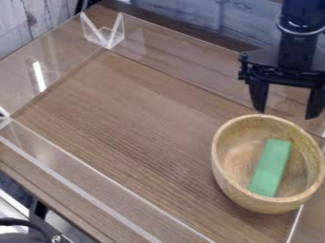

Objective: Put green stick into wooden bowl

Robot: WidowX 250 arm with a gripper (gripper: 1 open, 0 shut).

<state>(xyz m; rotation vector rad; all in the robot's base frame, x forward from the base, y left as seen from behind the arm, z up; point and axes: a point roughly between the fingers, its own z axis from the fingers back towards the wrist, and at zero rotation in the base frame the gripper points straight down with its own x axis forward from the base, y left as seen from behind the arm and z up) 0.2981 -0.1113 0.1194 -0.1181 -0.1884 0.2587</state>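
Observation:
The green stick (272, 167) lies flat inside the wooden bowl (230, 167), slanting across its middle. The bowl sits at the right front of the table. My gripper (283, 99) hangs above the bowl's far rim, black fingers (259, 95) pointing down and spread wide. It is open with nothing between the fingers and is clear of the stick.
The wooden tabletop (127, 114) is ringed by a low clear plastic wall (51, 171). A clear plastic bracket (103, 32) stands at the far left corner. The table's front edge runs across the lower left corner of the view.

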